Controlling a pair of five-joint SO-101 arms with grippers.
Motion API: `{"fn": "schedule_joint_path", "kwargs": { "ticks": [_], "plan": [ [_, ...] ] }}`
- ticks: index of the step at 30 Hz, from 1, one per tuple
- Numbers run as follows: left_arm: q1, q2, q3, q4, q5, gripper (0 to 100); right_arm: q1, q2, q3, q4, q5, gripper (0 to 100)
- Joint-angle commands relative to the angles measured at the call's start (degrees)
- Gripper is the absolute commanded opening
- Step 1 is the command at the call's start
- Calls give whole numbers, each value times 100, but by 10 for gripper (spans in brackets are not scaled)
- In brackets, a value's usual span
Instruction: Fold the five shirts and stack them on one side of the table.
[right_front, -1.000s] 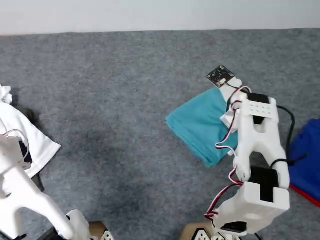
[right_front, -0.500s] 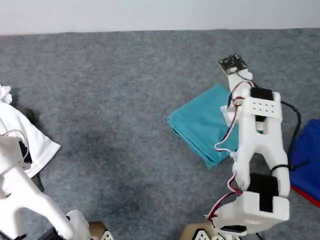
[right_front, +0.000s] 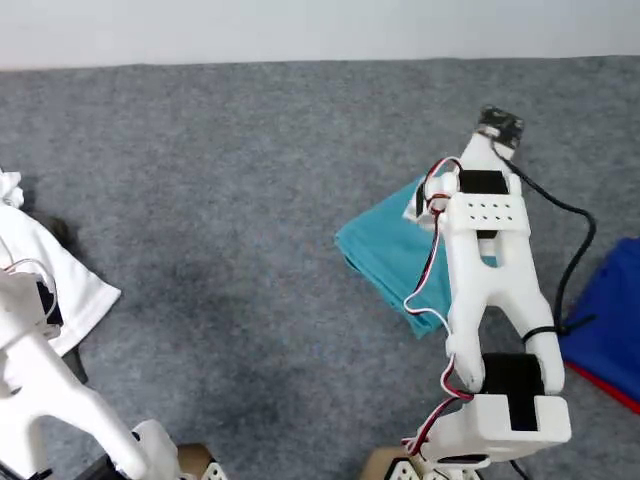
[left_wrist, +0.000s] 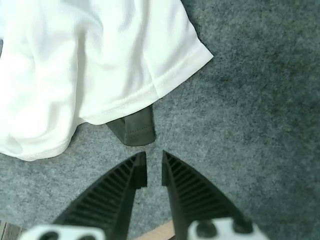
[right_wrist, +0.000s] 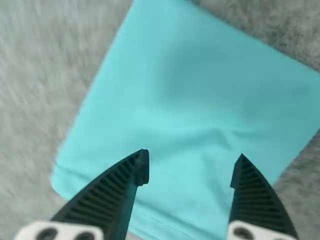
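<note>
Teal shirt lies folded on the gray carpet under the wide-spread right claw. Blue shirt nearby; white shirt covers a dark garment by the almost-clenched left claw.

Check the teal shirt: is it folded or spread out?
Folded: the teal shirt lies as a compact flat rectangle with no sleeves showing, under the open right gripper.

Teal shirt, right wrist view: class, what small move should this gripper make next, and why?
Probably lower the right gripper onto the teal shirt's edge and close. Its jaws stand wide open above the folded shirt, holding nothing, and the shirt lies apart from the blue shirt.
</note>
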Motion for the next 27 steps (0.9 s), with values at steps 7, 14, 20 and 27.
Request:
{"fn": "schedule_joint_path", "kwargs": {
  "ticks": [7, 14, 20, 27],
  "plan": [
    [44, -132, -31, -79, -35, 58, 40, 180, -290, 31, -1336, 414],
    [44, -132, -22, -79, -35, 58, -4, 760, -308, -75, -1609, 437],
    [44, -132, -13, -167, -35, 58, 40, 1253, -308, -567, -1618, 428],
    [44, -132, -13, -167, -35, 58, 48, 1991, -308, -963, -1609, 428]
  ]
}}
